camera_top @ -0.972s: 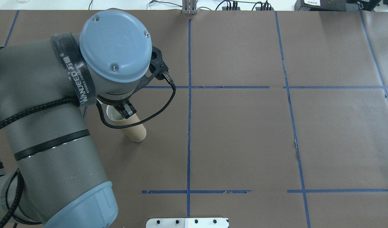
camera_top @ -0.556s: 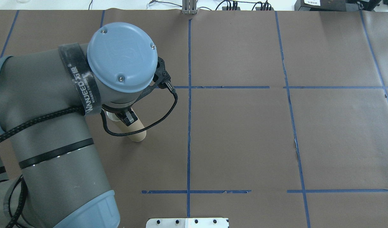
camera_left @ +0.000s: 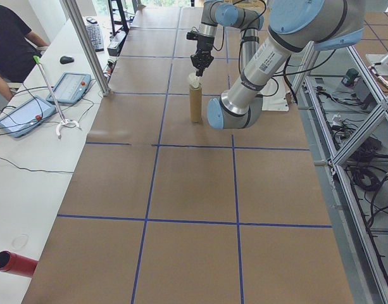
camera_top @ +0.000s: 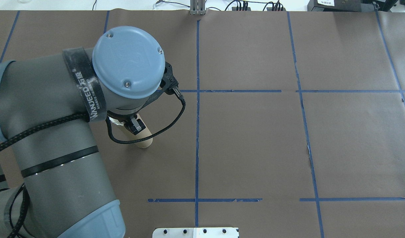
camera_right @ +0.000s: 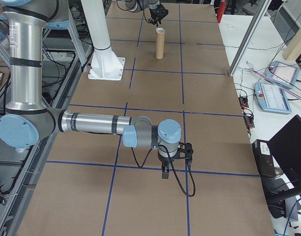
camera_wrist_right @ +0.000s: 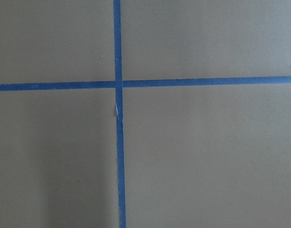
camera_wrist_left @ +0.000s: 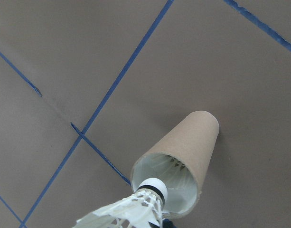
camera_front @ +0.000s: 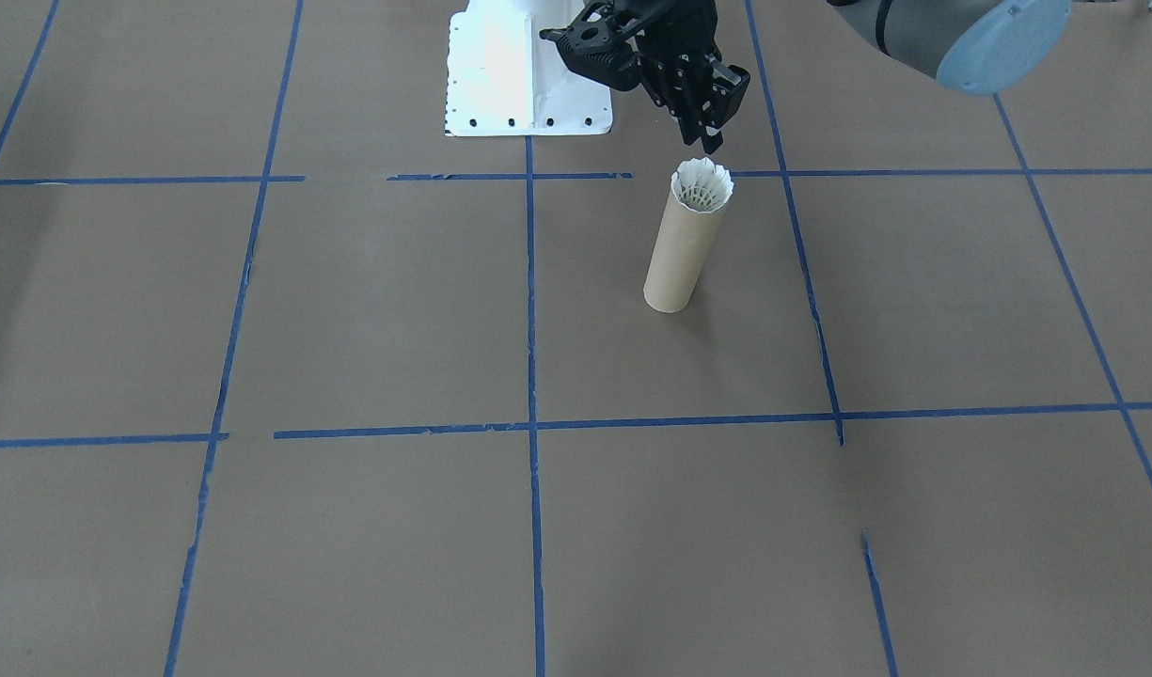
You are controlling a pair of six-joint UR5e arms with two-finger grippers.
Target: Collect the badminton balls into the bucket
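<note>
The brown paper-covered surface [camera_front: 350,310] is divided into big rectangles by blue tape lines [camera_front: 530,310]. The left arm [camera_top: 57,132] fills the near left of the overhead view, its blue-capped wrist joint over the tube. The right arm [camera_right: 91,123] stretches low across the surface well away from the tube, its wrist pointing straight down over a tape crossing. A white base plate [camera_front: 500,75] is at the robot's edge of the surface.

The brown cardboard tube [camera_front: 684,249] stands upright just beside a tape line, open end up, and its inside looks pale in the left wrist view [camera_wrist_left: 197,137]. The left hand [camera_front: 709,139] hangs directly above the tube's mouth, fingertips pointing down and very near the feathers. I cannot tell whether its fingers are spread, pressed together or pinching the feathers. The right hand [camera_right: 165,173] shows only in the side view, so its state cannot be told either.

The white feather shuttlecock [camera_front: 703,184] sits at the tube's mouth, cork end down, with its feather skirt poking out above the rim. From the left wrist camera its rounded cork with the thin black band [camera_wrist_left: 152,186] lies over the open mouth.
</note>
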